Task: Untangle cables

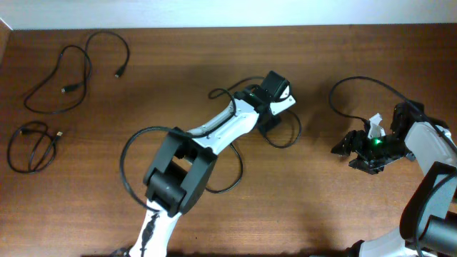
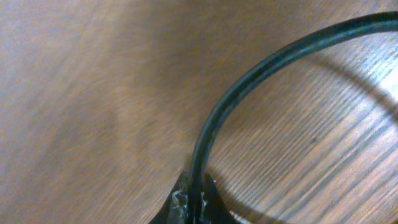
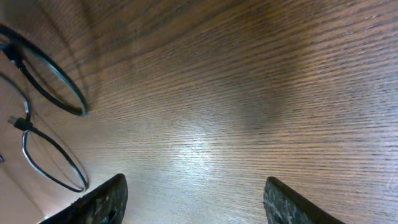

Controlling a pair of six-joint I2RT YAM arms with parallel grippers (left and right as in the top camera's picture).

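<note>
Overhead: L arm reaches from the near edge to mid-table [image 1: 214,57]. The left gripper [image 1: 275,108] is down on the centre cable [image 1: 123,160], which loops out from under the arm on both sides. From up here the wrist body covers the tips, so you cannot tell the finger state in this view.

L wrist cam settles it. The left gripper [image 2: 191,202] has its fingers [image 2: 180,202] pressed together, pinching the centre cable [image 2: 249,81] at the bottom of the frame. The cord runs up from the pinch and arcs off to the right over the wood. The rest is blurred, and nothing else of the table's contents shows here.

Overhead also gives you what neither wrist cam does:
- a top-left cable [image 1: 87,64] lying loose, plug ends free
- a coiled cable [image 1: 36,146] near the left edge, apart from the others
- a right-side cable [image 1: 357,78] arcing just above the right gripper [image 1: 341,148] and running down across its wrist

R wrist cam: the right gripper [image 3: 194,186] has its fingers [image 3: 102,199] spread wide, with bare wood between them and nothing held. At the frame's left edge are two black cable loops [image 3: 56,87], one with a small plug [image 3: 15,121]. You cannot tell which overhead cords they are.
</note>
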